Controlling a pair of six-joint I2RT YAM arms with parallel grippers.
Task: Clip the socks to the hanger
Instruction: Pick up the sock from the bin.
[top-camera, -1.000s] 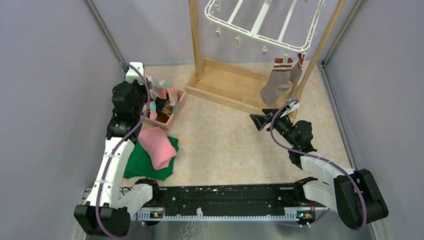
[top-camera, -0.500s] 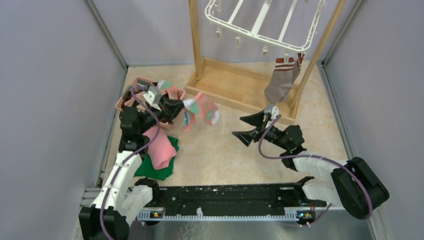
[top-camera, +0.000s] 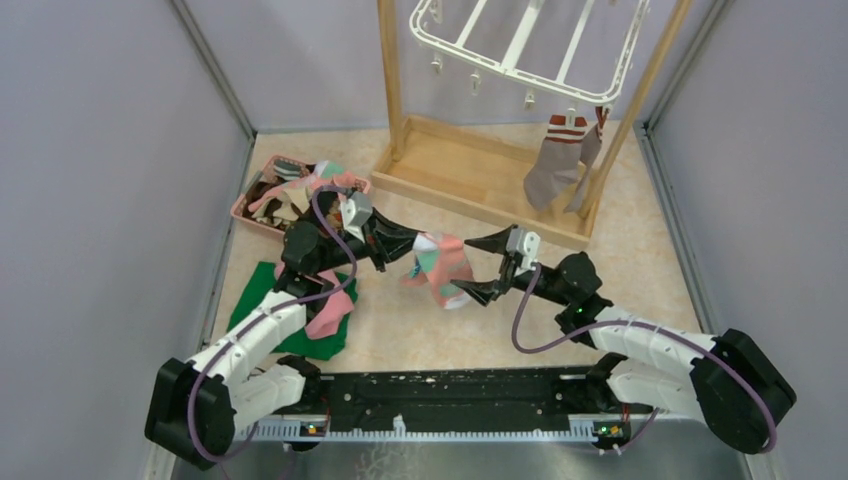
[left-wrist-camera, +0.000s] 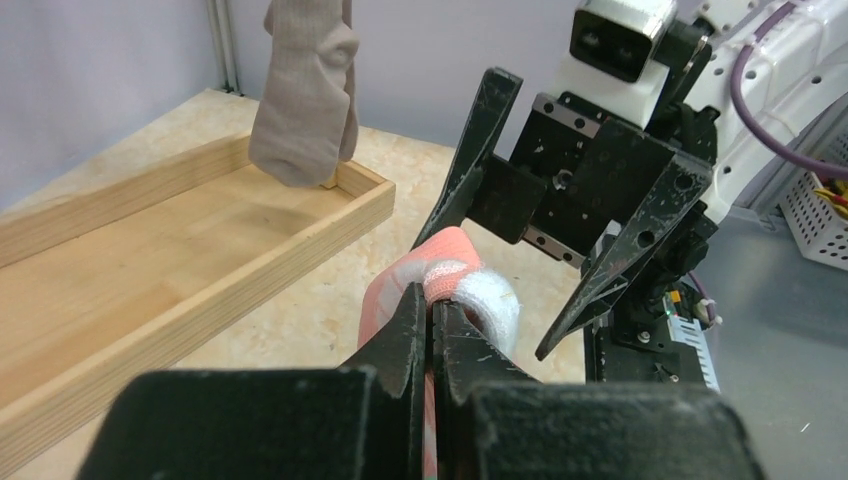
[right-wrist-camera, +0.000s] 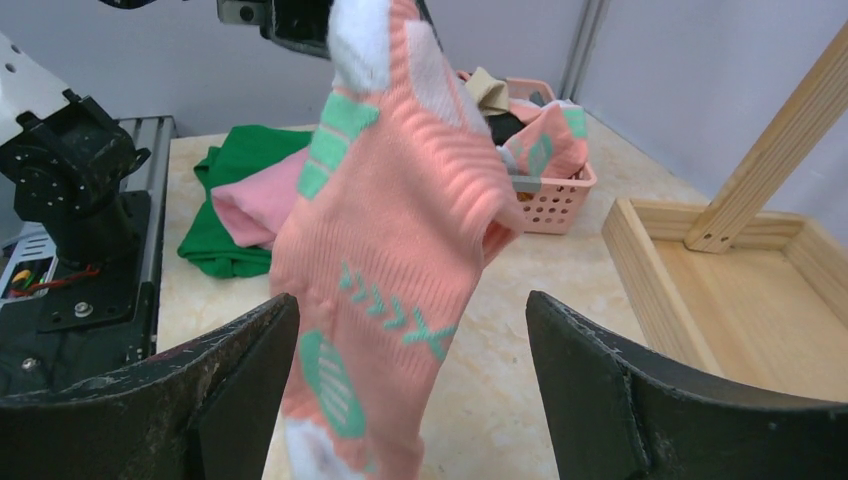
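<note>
A salmon pink sock (top-camera: 440, 268) with teal and white shapes hangs over the middle of the table. My left gripper (top-camera: 410, 245) is shut on its white-tipped upper end (left-wrist-camera: 455, 285). My right gripper (top-camera: 478, 265) faces it, open wide. In the right wrist view the sock (right-wrist-camera: 390, 230) hangs between the two fingers, nearer the left one (right-wrist-camera: 240, 370). The white hanger (top-camera: 520, 45) hangs at the top of the wooden stand. A grey-brown sock (top-camera: 553, 165) with a red-white cuff is clipped at its right corner.
A pink basket (top-camera: 245, 210) with more socks sits at the back left. A green cloth (top-camera: 260, 290) with a pink cloth (top-camera: 330, 312) on it lies in front of it. The wooden stand's tray base (top-camera: 470, 175) crosses the back, and grey walls close both sides.
My left arm lifted the pink sock out of the basket and carried it right to the table's middle. My right gripper swung left, still open, until its fingers flank the sock.
</note>
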